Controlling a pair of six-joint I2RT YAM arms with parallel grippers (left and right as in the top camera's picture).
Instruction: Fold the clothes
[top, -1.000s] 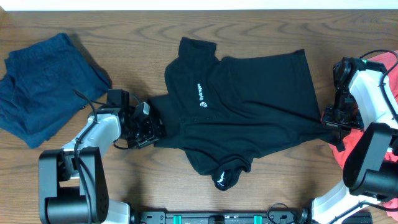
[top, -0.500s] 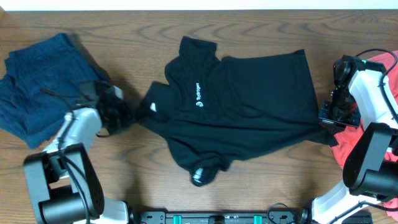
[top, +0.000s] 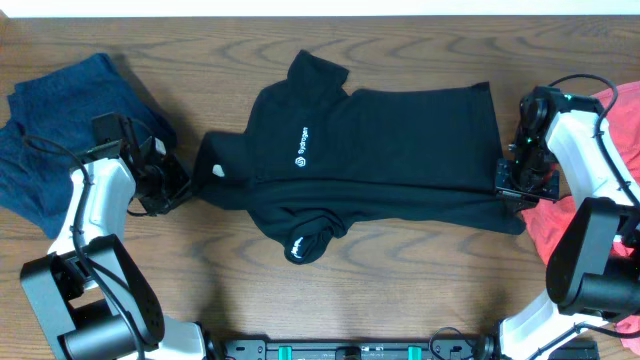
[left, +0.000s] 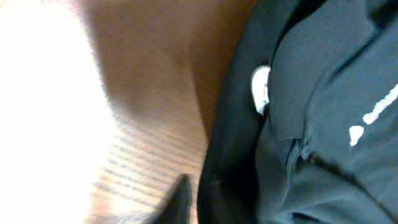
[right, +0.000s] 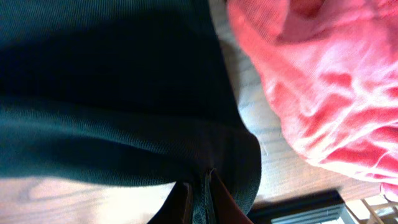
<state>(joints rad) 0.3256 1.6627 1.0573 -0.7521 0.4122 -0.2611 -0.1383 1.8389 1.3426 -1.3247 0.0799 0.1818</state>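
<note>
The black shirt (top: 400, 150) lies across the middle of the wooden table (top: 420, 290), collar towards the left. Its small white logo (top: 301, 145) faces up and one sleeve is bunched in a lump at the near side. The cloth looks drawn out sideways between the two arms. The left gripper (top: 178, 188) sits at the shirt's left tip, where the fabric narrows to a point. Its fingers are closed down narrow on that edge, though the left wrist camera shows only one dark fingertip (left: 182, 200) against the cloth, with a white label (left: 261, 90) a little further in. The right gripper (top: 512, 186) has the opposite edge. From the right wrist camera its two fingers (right: 219, 200) stand almost together with a fold of black fabric pinched between them. The navy blue garment (top: 45, 140) lies crumpled at the far left, behind the left arm and apart from the shirt. The coral-red garment (right: 323, 87) is heaped at the right, just beside the held edge with a strip of bare wood between.
</note>
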